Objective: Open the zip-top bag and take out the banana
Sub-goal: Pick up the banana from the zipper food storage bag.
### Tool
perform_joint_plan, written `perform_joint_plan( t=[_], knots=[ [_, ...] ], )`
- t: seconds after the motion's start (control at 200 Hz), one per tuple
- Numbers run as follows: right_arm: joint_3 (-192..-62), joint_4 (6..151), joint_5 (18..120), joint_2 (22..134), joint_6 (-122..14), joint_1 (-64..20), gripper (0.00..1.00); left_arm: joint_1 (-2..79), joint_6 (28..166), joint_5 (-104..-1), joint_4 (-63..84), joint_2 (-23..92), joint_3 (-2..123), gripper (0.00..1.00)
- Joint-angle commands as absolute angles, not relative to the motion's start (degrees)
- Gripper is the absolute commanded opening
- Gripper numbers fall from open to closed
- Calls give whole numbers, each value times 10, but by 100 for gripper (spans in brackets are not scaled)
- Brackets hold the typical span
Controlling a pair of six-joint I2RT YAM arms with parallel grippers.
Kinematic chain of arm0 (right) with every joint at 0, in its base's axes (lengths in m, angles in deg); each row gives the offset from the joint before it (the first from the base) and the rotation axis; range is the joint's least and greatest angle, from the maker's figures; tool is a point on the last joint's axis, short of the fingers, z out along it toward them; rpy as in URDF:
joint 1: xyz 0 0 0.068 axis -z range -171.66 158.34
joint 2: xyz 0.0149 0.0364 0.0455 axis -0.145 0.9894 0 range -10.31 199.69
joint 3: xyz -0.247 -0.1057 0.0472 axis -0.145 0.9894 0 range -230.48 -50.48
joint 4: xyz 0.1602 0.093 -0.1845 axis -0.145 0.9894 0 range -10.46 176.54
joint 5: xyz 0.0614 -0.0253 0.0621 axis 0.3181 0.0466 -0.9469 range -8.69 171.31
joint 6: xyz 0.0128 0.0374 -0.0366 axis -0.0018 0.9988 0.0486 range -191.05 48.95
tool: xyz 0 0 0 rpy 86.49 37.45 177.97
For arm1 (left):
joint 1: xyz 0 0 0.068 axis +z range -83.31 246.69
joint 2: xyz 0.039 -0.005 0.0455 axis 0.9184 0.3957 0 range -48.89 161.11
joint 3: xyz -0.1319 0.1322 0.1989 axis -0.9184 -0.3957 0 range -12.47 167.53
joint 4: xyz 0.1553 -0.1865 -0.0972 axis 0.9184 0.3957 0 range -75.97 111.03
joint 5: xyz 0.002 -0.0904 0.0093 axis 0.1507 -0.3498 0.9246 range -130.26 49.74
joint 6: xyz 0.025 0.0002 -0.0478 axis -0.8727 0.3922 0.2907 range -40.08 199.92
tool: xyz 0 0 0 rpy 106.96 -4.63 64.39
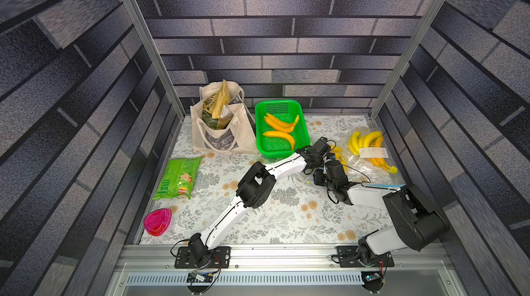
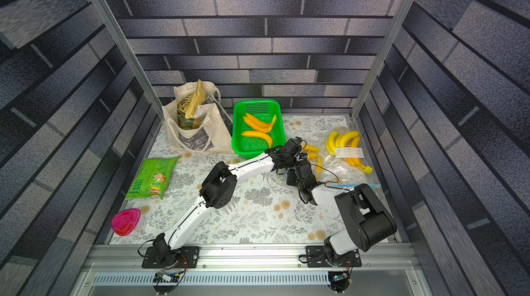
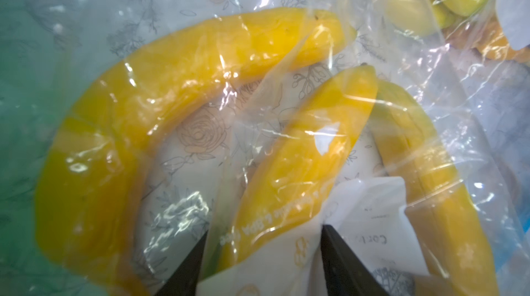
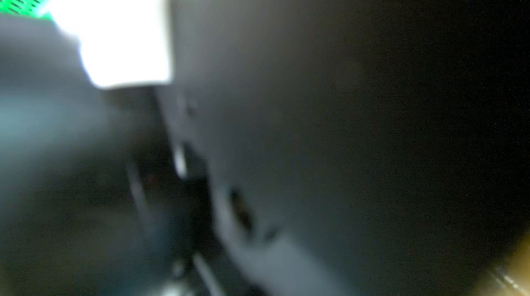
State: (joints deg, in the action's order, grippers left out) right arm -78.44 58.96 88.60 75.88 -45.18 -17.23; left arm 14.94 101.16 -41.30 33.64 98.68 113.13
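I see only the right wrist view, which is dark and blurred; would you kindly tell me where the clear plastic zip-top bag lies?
Observer: The clear zip-top bag lies on the floral-patterned table, right of the green plastic mesh basket.
Operator: Thank you. Does it hold bananas?
Observer: Yes, a bunch of yellow bananas shows through its film.
Operator: Where is the left gripper?
Observer: The left wrist view shows its jaws apart either side of one yellow banana under clear film.
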Motion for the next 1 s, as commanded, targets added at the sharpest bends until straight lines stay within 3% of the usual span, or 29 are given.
perform_joint_plan(
  t=[0.0,0.14,0.25,0.726,0.997],
  knots=[
    [-791,616,892,773,-455,-181,39,137,1013,-438,332,932,1119,60],
    [-791,646,918,748,-456,-190,26,138,1013,-435,330,927,1117,63],
    [-780,667,912,704,-443,-190,21,139,1014,-423,336,919,1118,68],
    [-703,769,838,557,-376,-192,18,150,1014,-387,344,877,1093,76],
    [-657,772,861,501,-344,-209,20,151,1017,-356,375,907,1129,83]
  ],
)
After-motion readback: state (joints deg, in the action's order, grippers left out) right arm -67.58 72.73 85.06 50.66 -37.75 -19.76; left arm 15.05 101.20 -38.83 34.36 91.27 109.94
